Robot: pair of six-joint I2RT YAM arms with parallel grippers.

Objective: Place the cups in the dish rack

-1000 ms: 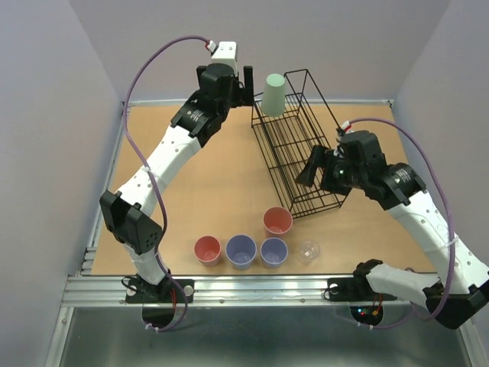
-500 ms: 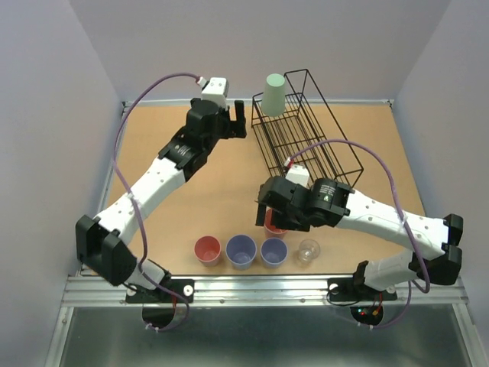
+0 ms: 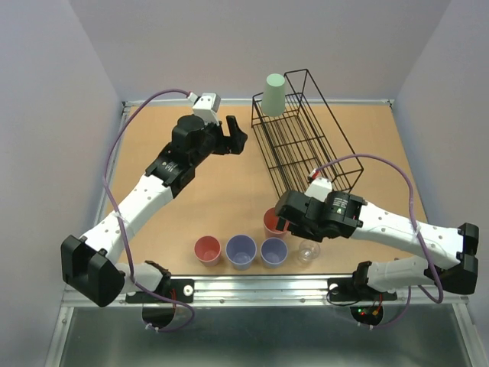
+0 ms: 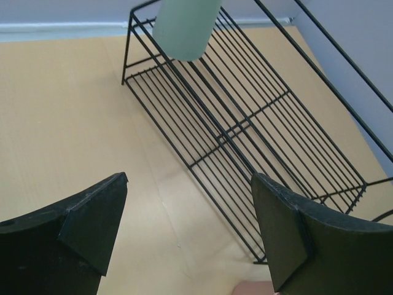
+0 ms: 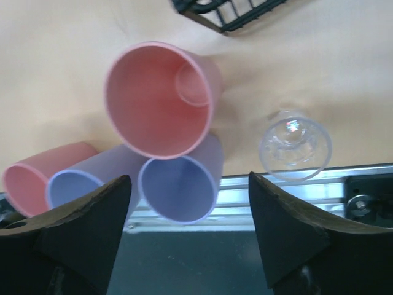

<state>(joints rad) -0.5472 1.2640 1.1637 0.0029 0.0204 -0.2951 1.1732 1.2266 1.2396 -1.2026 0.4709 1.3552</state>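
The black wire dish rack stands at the back middle, with a pale green cup upside down on its far end. That cup and the dish rack also fill the left wrist view. My left gripper hangs open and empty left of the rack. Along the front edge stand a salmon cup, two lavender cups and a clear cup. My right gripper is open over a second salmon cup; below its jaws sit the salmon cup, a lavender cup and the clear cup.
The tan table top is bounded by a metal rail along the near edge and by grey walls at the back and sides. The cups stand close together, and the rack's near corner lies just behind them.
My right arm has swung from beside the rack down to the cups at the front. My left arm has drawn back towards the front from the green cup and the rack.
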